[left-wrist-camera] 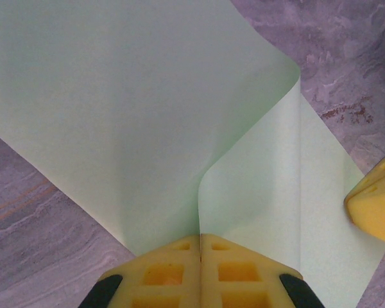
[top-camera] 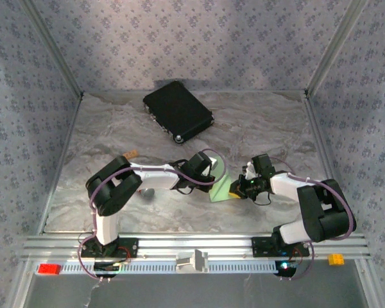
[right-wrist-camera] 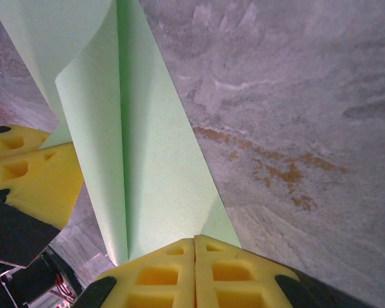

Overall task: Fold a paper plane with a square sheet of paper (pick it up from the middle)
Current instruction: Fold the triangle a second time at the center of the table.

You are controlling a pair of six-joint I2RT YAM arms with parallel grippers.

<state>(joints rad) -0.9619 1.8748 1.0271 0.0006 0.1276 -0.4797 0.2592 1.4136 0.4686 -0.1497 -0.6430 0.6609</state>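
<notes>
The square sheet of paper (top-camera: 222, 186), thin and light green, is held just above the marble table between both grippers, bent into a curl. In the left wrist view the paper (left-wrist-camera: 115, 96) folds over itself and its edge runs into my left gripper (left-wrist-camera: 200, 236), which is shut on it. My right gripper (right-wrist-camera: 194, 239) is likewise shut on the paper (right-wrist-camera: 154, 147) at a lower edge. From above, the left gripper (top-camera: 206, 178) and right gripper (top-camera: 239, 188) face each other closely. One of the right gripper's fingers (left-wrist-camera: 375, 205) shows beside the sheet, and the left one's fingers (right-wrist-camera: 32, 179) show in the right wrist view.
A black rectangular case (top-camera: 178, 110) lies at the back of the table. A tool's orange-brown handle end (top-camera: 132, 154) and grey head (top-camera: 147, 192) poke out beside the left arm. The metal rail (top-camera: 192, 247) runs along the near edge.
</notes>
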